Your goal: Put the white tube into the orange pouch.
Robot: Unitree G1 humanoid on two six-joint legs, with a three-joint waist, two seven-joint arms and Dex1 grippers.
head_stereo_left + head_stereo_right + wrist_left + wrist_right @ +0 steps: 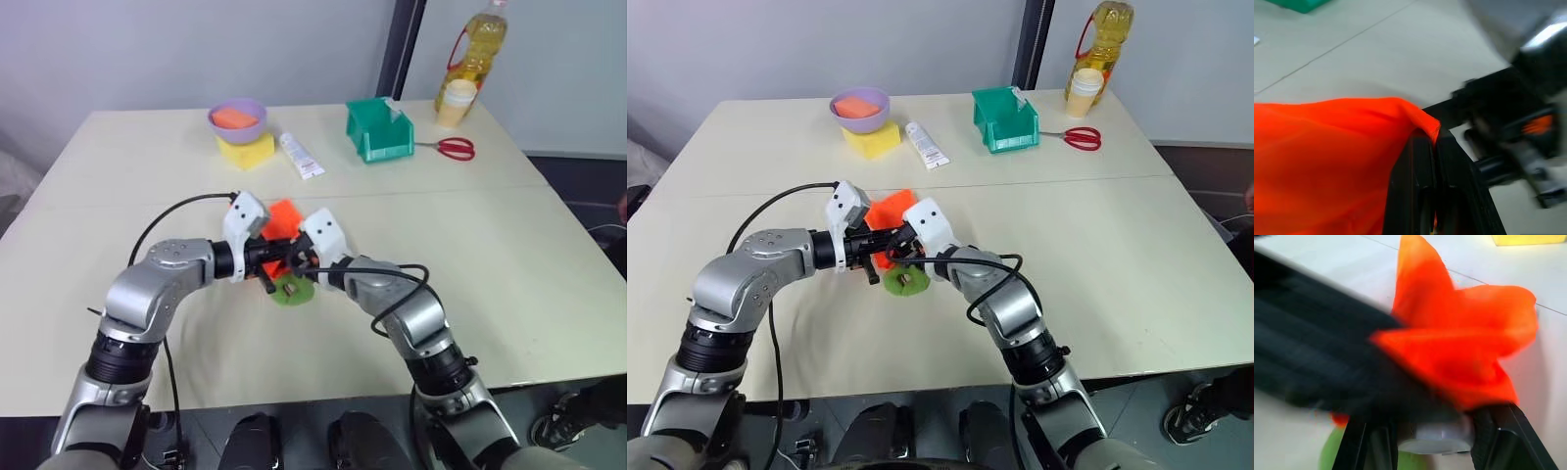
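The orange pouch (282,217) is lifted just above the table's middle, between my two grippers. My left gripper (266,260) is shut on the pouch's edge; the left wrist view shows the orange fabric (1327,161) pinched between its fingers (1418,176). My right gripper (296,262) comes in from the other side, shut on the white tube, whose pale rounded end (1435,439) sits between its fingers right under the pouch (1459,347). The rest of the tube is hidden. The cord's green disc (292,292) hangs above the table below both grippers.
At the back stand a purple bowl (237,119) holding a salmon lump, a yellow sponge block (245,150), a flat white tube (301,157), a green bin (378,129), red scissors (453,148), a cup (457,102) and an oil bottle (480,44).
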